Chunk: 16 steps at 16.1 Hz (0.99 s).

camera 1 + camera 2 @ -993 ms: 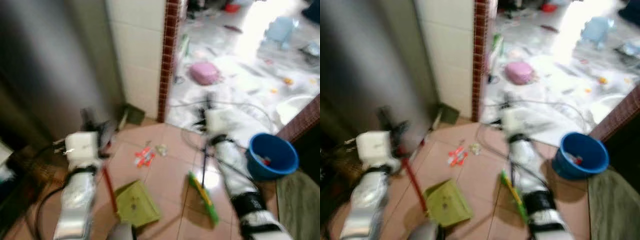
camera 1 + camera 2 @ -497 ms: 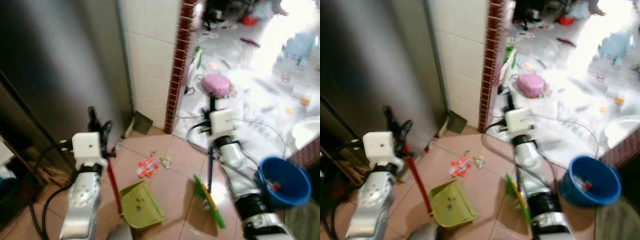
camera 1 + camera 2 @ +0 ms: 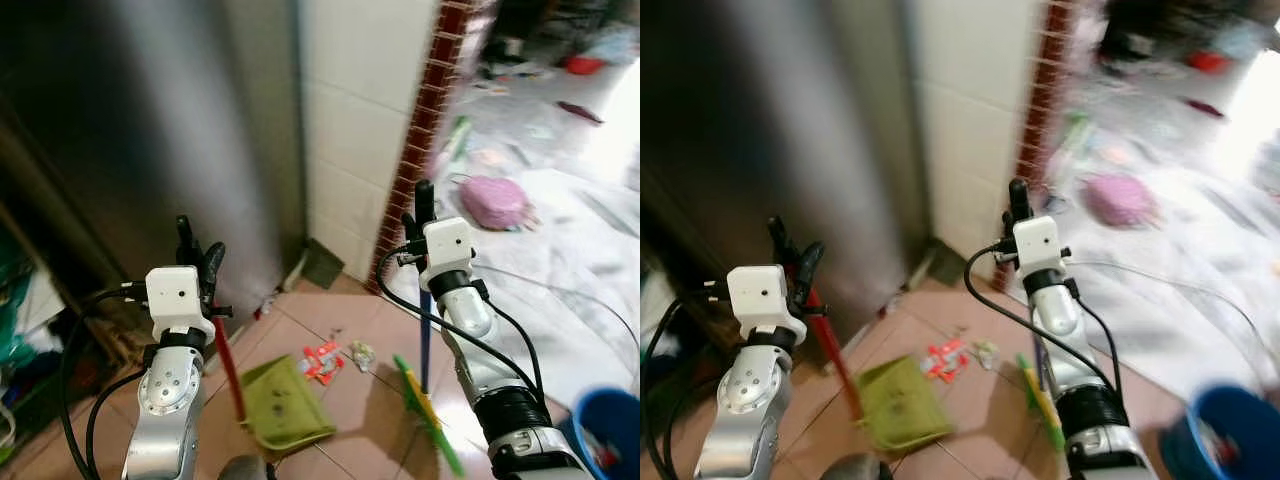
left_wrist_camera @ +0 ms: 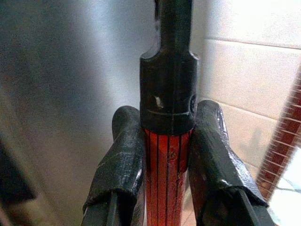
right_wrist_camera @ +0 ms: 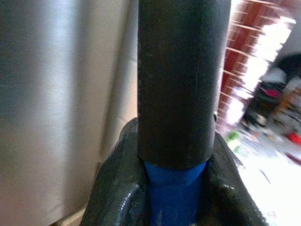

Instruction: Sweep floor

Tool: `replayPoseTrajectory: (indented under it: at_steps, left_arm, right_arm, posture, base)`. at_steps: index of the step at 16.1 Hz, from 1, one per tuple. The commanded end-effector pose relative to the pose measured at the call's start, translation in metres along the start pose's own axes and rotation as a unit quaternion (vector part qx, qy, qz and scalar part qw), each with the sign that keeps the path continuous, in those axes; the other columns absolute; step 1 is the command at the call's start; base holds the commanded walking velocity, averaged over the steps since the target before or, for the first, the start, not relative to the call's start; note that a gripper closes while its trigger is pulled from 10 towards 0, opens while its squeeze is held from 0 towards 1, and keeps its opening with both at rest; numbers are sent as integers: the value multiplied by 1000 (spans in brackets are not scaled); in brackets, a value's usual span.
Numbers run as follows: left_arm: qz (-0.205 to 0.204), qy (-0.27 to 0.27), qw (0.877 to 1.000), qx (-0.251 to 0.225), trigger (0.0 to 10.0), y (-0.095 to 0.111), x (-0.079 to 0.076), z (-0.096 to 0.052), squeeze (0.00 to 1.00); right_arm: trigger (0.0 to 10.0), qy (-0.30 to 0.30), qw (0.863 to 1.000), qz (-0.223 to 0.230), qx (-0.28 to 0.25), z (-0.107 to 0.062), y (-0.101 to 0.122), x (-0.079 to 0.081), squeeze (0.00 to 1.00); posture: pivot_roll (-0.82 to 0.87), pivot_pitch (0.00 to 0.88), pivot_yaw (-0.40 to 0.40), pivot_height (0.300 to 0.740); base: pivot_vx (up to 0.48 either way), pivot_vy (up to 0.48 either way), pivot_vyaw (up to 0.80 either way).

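Observation:
My left gripper (image 3: 198,248) is shut on the black-capped top of a red handle (image 3: 228,365) that runs down to a green dustpan (image 3: 285,405) resting on the pink tile floor. In the left wrist view its fingers (image 4: 124,160) clamp the red handle (image 4: 167,179) from both sides. My right gripper (image 3: 418,206) is shut on the blue broom handle (image 3: 424,340); the green broom head (image 3: 428,415) sits on the floor to the right of the dustpan. Red and pale litter (image 3: 325,358) lies between and just beyond them. The right wrist view has the blue handle (image 5: 176,193) squeezed between the pads.
A steel panel (image 3: 150,130) fills the left, a white tiled wall (image 3: 360,120) and a brick-red edge (image 3: 428,130) stand ahead. A dark green object (image 3: 322,265) leans at the wall's foot. Beyond lie a pink item (image 3: 497,200), cables, scattered clutter and a blue bucket (image 3: 612,430).
The camera has swung left and tilted up, so the bucket has slid to the picture's right edge. Both grippers keep their hold; dustpan and broom stay beside the litter.

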<state>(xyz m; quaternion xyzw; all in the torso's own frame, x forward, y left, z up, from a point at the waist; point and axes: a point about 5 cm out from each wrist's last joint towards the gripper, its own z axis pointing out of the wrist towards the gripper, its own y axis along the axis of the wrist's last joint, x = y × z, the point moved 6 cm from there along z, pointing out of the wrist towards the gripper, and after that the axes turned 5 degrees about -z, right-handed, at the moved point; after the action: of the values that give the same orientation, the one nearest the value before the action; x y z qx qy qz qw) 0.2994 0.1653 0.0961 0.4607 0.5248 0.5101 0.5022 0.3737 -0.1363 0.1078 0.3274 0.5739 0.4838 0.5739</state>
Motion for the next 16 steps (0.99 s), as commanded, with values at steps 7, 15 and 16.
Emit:
replayPoseTrajectory:
  at_steps: [7, 15, 16]
  left_arm:
    - [20, 27, 999, -37, 10000, 18, 11, 3, 0]
    - [32, 60, 996, -50, 10000, 26, 19, 8, 0]
    - [33, 61, 996, -51, 10000, 27, 20, 8, 0]
  right_arm:
    - [10000, 0, 999, -10, -43, 10, 23, 5, 0]
    - [10000, 31, 998, -13, -53, 15, 30, 19, 0]
    - [10000, 32, 998, -13, -54, 17, 32, 20, 0]
  posture:
    - [33, 0, -32, 740]
    - [63, 0, -107, 740]
    - [63, 0, -107, 740]
  base:
    - [206, 0, 204]
    - [0, 0, 0]
    - [0, 0, 0]
